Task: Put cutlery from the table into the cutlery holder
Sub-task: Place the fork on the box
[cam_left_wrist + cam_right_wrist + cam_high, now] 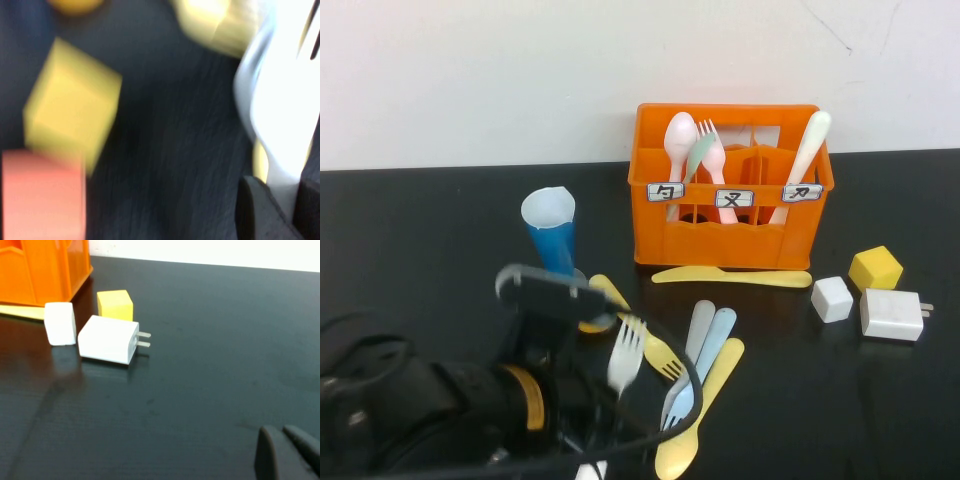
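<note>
My left gripper is at the front left, well above the table, shut on the handle of a white fork. The left wrist view shows the same white fork pinched between the dark fingers. The orange cutlery holder stands at the back with a spoon, a fork and a white knife upright in it. A yellow knife lies in front of it. A yellow fork, a light blue fork and a yellow spoon lie beside the held fork. My right gripper hovers shut over bare table, out of the high view.
A blue cone cup stands left of the holder. A white cube, a yellow cube and a white charger sit at the right. A yellow cube and a pink cube show blurred below the left wrist.
</note>
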Robot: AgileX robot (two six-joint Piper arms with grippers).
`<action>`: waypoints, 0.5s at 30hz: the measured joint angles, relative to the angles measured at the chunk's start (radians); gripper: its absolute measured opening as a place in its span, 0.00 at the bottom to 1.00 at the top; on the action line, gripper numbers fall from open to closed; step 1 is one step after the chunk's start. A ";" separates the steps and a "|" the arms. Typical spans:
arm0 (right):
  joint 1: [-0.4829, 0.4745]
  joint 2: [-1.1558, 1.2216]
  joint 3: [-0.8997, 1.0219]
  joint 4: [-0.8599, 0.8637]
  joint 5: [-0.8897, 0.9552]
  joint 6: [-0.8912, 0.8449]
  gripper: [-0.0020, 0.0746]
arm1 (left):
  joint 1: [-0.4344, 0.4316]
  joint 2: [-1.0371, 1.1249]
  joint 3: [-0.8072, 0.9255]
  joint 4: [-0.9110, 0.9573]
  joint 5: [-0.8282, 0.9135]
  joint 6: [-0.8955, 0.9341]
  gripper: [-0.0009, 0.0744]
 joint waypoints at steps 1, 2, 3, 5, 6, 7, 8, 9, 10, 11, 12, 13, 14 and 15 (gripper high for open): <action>0.000 0.000 0.000 0.000 0.000 0.000 0.02 | 0.000 -0.020 0.007 0.033 -0.069 0.000 0.15; 0.000 0.000 0.000 0.000 0.000 0.000 0.02 | 0.000 -0.034 0.010 0.068 -0.142 0.000 0.15; 0.000 0.000 0.000 0.000 0.000 0.000 0.02 | 0.000 -0.043 0.012 0.098 -0.203 0.003 0.15; 0.000 0.000 0.000 0.000 0.000 0.000 0.02 | 0.000 -0.048 0.015 0.165 -0.356 0.051 0.15; 0.000 0.000 0.000 0.000 0.000 0.000 0.02 | 0.000 -0.048 0.015 0.184 -0.416 0.097 0.15; 0.000 0.000 0.000 0.000 0.000 0.000 0.02 | 0.000 -0.044 0.016 0.196 -0.488 0.157 0.15; 0.000 0.000 0.000 0.000 0.000 0.000 0.02 | 0.000 -0.037 0.016 0.197 -0.557 0.229 0.15; 0.000 0.000 0.000 0.000 0.000 0.000 0.02 | 0.000 -0.030 0.016 0.197 -0.610 0.293 0.15; 0.000 0.000 0.000 0.000 0.000 0.000 0.02 | 0.000 -0.018 0.016 0.187 -0.675 0.378 0.15; 0.000 0.000 0.000 0.000 0.000 0.000 0.02 | 0.002 -0.004 0.016 0.176 -0.739 0.457 0.15; 0.000 0.000 0.000 0.000 0.000 -0.001 0.02 | 0.006 0.011 0.016 0.167 -0.802 0.511 0.15; 0.000 0.000 0.000 0.000 0.000 -0.001 0.02 | 0.016 0.030 0.016 0.160 -0.864 0.563 0.15; 0.000 0.000 0.000 0.000 0.000 -0.001 0.02 | 0.030 0.051 0.016 0.148 -0.927 0.597 0.15; 0.000 0.000 0.000 0.000 0.000 -0.001 0.02 | 0.043 0.074 0.016 0.139 -0.974 0.613 0.15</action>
